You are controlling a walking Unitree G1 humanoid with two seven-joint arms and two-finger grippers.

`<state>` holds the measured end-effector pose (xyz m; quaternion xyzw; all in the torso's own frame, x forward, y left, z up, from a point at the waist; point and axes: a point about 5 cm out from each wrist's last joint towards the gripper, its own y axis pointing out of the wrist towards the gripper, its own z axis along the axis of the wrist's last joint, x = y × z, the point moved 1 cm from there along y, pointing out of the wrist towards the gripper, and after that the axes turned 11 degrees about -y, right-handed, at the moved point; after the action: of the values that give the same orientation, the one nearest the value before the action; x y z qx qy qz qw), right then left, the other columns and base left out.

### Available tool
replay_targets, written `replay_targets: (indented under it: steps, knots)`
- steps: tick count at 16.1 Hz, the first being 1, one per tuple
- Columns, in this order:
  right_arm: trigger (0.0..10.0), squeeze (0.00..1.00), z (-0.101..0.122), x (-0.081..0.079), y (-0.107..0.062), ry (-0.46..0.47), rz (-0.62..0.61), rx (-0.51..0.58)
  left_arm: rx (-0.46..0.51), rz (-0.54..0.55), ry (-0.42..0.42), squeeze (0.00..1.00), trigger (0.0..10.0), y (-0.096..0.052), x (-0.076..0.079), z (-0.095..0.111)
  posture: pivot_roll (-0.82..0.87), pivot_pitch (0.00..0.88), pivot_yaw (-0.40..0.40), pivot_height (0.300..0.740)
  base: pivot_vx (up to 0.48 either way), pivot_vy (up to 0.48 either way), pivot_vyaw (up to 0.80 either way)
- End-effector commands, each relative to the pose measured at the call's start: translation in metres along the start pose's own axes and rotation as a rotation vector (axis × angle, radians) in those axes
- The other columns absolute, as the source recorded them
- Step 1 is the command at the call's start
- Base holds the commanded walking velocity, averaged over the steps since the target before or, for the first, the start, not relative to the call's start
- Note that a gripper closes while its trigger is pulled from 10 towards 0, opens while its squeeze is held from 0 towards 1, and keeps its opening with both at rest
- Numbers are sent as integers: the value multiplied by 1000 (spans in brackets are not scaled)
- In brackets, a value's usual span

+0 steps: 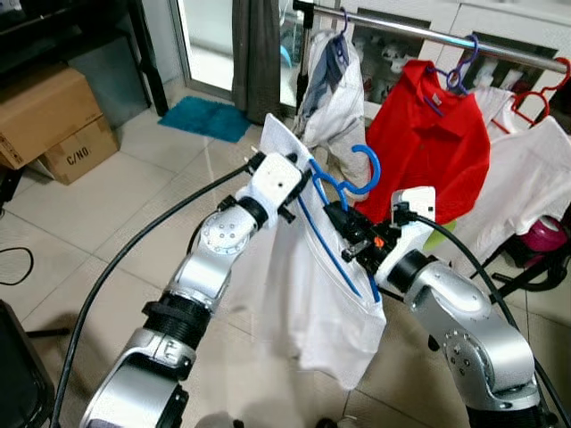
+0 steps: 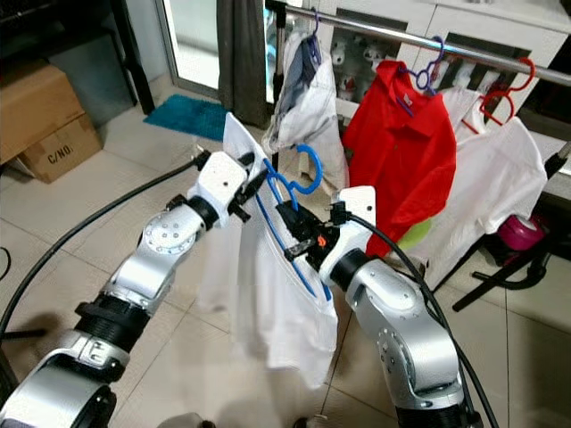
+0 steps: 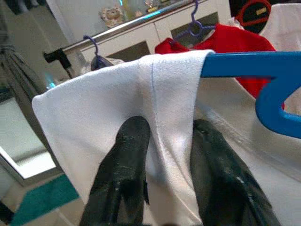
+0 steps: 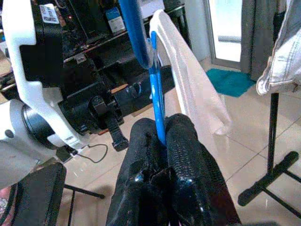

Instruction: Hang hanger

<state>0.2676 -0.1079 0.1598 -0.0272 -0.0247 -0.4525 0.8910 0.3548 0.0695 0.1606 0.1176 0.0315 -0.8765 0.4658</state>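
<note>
Two grippers carry one light load in the left eye view: a blue plastic hanger (image 1: 343,192) with a white garment (image 1: 312,294) draped over it, held up between the arms, in front of and below the steel clothes rail (image 1: 428,34) where a red shirt (image 1: 428,147) already hangs. The left gripper (image 1: 299,183) sits at the garment's upper shoulder, the right gripper (image 1: 352,234) lower down on the hanger's frame. I judge the hanger stiff but thin and smooth, likely to twist in a narrow pinch, while the cloth is soft, limp and adds little weight; the frame near the hook is the sound place to hold, leaving the hook free for the rail

In the left wrist view the two black fingers (image 3: 124,174) stand spread, the white fabric bulging between them over the blue hanger arm; whether they truly bear on the cloth I cannot tell

In the right wrist view the fingers (image 4: 186,150) are pressed together, pinching the thin blue bar of the hanger edge-on, with the garment trailing off beside it
</note>
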Motion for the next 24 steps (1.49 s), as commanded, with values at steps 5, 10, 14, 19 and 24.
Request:
replay_targets:
  steps: [5,10,14,19,24]
  knots:
    - [0,0,18,2,1,-27,12,80,3,5,-1,0,0,4,-3,0,-8,0,-41,740,0,0,0]
    - [0,0,17,3,1,-30,5,78,2,8,-24,0,0,4,-5,-2,-9,0,-39,740,0,0,0]
    - [0,0,12,6,0,-48,-15,38,17,21,-61,0,0,1,-12,-1,-9,0,-41,740,0,0,0]
    - [0,0,-24,21,-15,-140,-31,-203,124,-149,-129,0,0,-12,-17,35,-2,0,-46,740,0,0,0]
    - [0,0,-18,26,-31,-131,71,-163,25,21,-74,0,0,-28,-74,39,-1,0,-47,740,0,0,0]
